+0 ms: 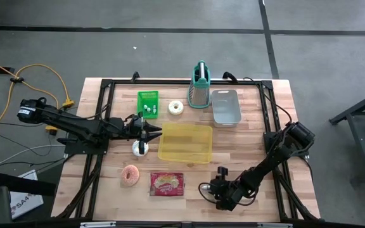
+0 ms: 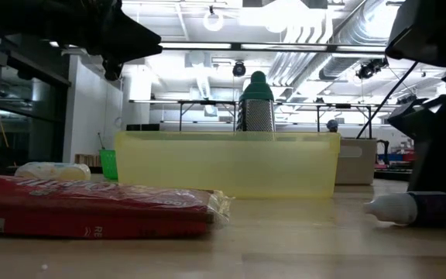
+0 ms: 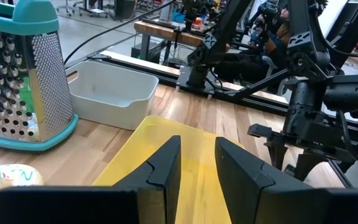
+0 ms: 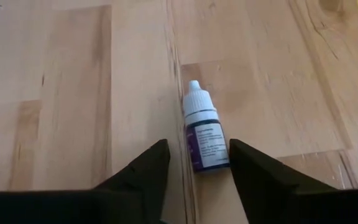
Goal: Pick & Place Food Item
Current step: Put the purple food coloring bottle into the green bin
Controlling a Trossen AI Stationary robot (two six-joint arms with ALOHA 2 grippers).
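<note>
Right tool [image 4: 194, 163], fingers apart, straddles a small dropper bottle [image 4: 202, 138] lying on the bench [image 4: 73, 74]. Close squarely on its body; the round bottle may roll. Left tool [image 1: 149, 132] waits, fingers slightly apart, beside the yellow tray [image 1: 185, 142].

the table [image 1: 106, 183] is of pale wood planks with a black frame along its edges. in the middle lies a yellow tray [image 1: 185, 142]. at 12 o'clock of it stands a teal grater [image 1: 199, 86], with a grey bin [image 1: 225, 106] just beside it at 3 o'clock. at 11 o'clock are a green basket [image 1: 147, 103] and a white donut [image 1: 176, 107]. at 7 o'clock lie a pink donut [image 1: 130, 176] and a red snack packet [image 1: 167, 183]. a small dropper bottle [image 4: 202, 137] lies at 5 o'clock.
</note>
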